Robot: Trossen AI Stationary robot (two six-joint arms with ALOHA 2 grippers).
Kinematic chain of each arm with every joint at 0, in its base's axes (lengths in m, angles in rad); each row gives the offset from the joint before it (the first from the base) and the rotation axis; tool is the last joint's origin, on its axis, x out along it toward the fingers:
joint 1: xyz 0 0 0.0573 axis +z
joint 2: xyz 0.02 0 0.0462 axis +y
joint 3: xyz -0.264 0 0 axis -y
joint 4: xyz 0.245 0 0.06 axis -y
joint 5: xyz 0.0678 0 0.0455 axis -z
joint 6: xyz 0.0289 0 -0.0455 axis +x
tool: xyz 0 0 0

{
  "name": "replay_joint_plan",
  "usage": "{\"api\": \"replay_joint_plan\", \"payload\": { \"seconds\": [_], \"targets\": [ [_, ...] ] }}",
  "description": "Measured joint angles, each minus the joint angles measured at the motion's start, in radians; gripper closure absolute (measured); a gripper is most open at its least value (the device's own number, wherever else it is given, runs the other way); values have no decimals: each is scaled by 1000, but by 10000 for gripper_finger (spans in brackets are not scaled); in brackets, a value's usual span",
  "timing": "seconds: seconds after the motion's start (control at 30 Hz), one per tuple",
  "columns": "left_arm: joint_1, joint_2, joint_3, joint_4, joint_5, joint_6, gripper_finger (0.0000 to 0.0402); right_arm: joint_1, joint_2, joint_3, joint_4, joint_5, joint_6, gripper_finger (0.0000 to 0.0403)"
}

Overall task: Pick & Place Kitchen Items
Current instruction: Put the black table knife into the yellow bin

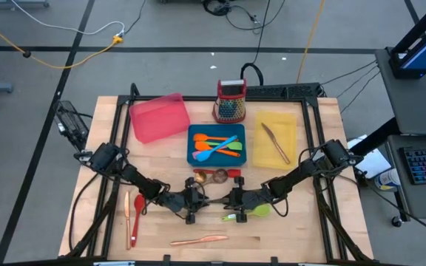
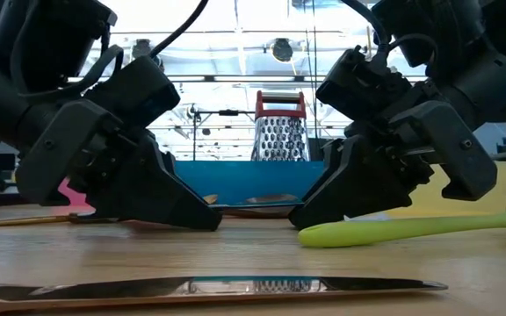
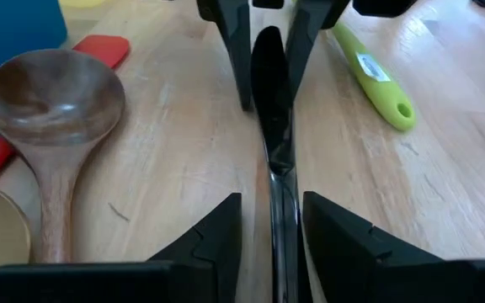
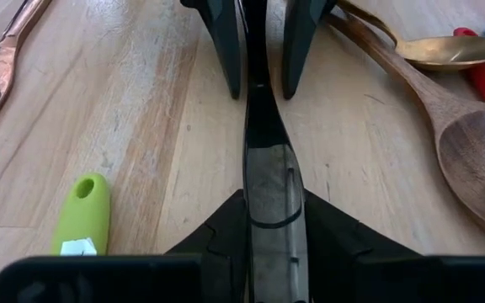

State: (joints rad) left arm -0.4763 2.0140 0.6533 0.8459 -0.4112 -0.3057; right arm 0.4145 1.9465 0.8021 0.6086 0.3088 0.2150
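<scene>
Looking straight down first: found the left tool (image 1: 192, 203) and the right tool (image 1: 233, 199) tip to tip near the front middle of the bench (image 1: 309, 236), with a black utensil (image 1: 213, 198) held just off the bench between them. Noted a green utensil (image 1: 248, 213) just beside the right tool, a copper knife (image 1: 198, 240) nearer the front edge, and a blue tray (image 1: 192, 144) holding orange and blue utensils farther back.

Moved to the low view: saw both tools, left (image 2: 196, 219) and right (image 2: 310, 215), pressed down to the wood, the green utensil (image 2: 393, 230) lying beside the right one and a steel grater (image 2: 279, 132) upright behind.

From the left wrist: caught the left fingers (image 3: 217, 244) released, straddling the black utensil's (image 3: 280, 177) handle with a gap showing; a wooden spoon (image 3: 53, 101) lay nearby.

From the right wrist: found the right fingers (image 4: 335, 244) clenched on the black utensil's (image 4: 272, 185) broad end, a gold spoon (image 4: 445, 52) off to one side.
</scene>
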Motion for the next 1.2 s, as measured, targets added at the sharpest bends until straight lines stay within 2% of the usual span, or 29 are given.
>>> {"api": "replay_joint_plan", "payload": {
  "seconds": [0.3, 0.5, 0.67, 0.97, 1.2],
  "targets": [
    [0, 0, 0, 1, -4, 11, 268, 0, 0, 0, 13, 0, -13, 327],
    [0, 2, 0, 100, -5, 61, 268, 0, 0, 0, 16, 0, -18, 324],
    [0, -18, 3, 114, -42, 90, 268, 0, -6, 1, 3, 0, -18, 328],
    [-5, -197, 3, 87, -82, 253, 268, 0, -14, 1, -17, -1, 7, 325],
    [-13, -350, 5, -19, -88, 309, 268, 0, -106, 1, -96, 1, 2, 325]
  ]
}}
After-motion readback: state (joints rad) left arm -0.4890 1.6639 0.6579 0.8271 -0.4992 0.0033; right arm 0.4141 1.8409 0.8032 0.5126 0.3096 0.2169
